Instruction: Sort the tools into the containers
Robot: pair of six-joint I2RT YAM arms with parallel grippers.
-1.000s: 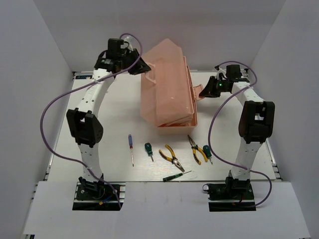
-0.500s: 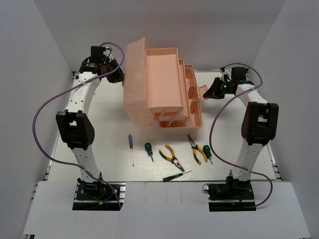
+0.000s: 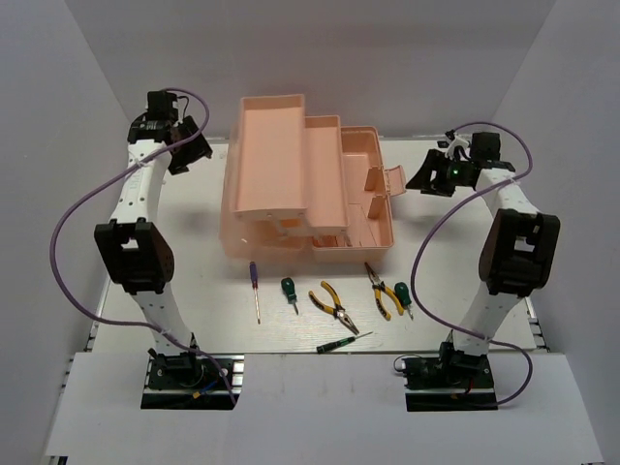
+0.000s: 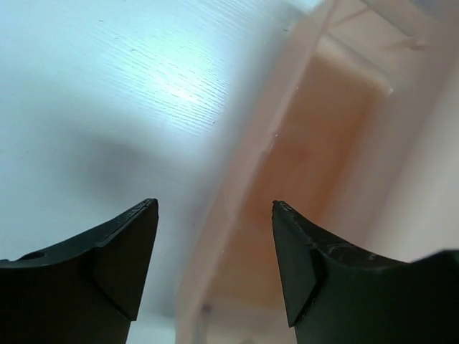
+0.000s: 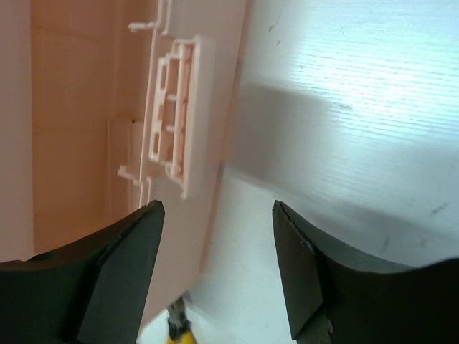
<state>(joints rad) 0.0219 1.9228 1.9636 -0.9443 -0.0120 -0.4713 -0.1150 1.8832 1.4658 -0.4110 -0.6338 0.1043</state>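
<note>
The salmon-pink toolbox (image 3: pixel 334 208) stands unfolded at the back of the table, its trays stepped out toward the left. My left gripper (image 3: pixel 201 151) hovers open just off the top tray's left rim (image 4: pixel 237 150), holding nothing. On the right, my right gripper (image 3: pixel 417 179) is open and empty beside the latch (image 5: pixel 176 115). Six tools lie in a row in front: a blue-red screwdriver (image 3: pixel 255 291), a stubby green screwdriver (image 3: pixel 289 291), pliers (image 3: pixel 334 307), more pliers (image 3: pixel 383 288), another green stubby one (image 3: pixel 403 298), and a slim black-green screwdriver (image 3: pixel 344 342).
White walls close in the table on three sides. Purple cables loop off both arms. The yellow tip of a pliers handle (image 5: pixel 179 331) peeks under the toolbox corner in the right wrist view.
The toolbox lid swung open to the left and the trays fanned out. Both grippers opened and let go of it; the left arm moved left, the right drew back slightly.
</note>
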